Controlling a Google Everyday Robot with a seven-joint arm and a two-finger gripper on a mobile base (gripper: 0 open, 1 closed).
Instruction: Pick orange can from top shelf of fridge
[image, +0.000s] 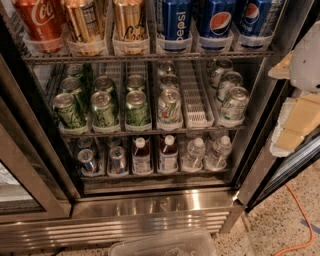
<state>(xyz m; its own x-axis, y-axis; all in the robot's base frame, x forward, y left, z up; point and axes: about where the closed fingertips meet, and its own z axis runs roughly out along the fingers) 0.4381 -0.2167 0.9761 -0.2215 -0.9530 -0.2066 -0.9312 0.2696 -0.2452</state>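
Observation:
The orange can (129, 21) stands upright on the top shelf (150, 57) of the fridge (150, 204), in the third lane from the left. It is golden-orange with dark cursive lettering. A gold can with a pale text panel (85, 22) is on its left, and a red Coca-Cola can (39, 21) is further left. A blue Pepsi can (173, 22) is on its right. My gripper (299, 117), white and cream, is at the right edge of the view, outside the fridge, well right of and below the orange can and apart from it.
More Pepsi cans (220, 20) fill the right of the top shelf. Green cans (105, 107) and pale cans (170, 105) stand on the middle rack, bottles (167, 152) on the lowest. A clear plastic bin (165, 245) sits on the floor in front. An orange cable (296, 220) lies at the right.

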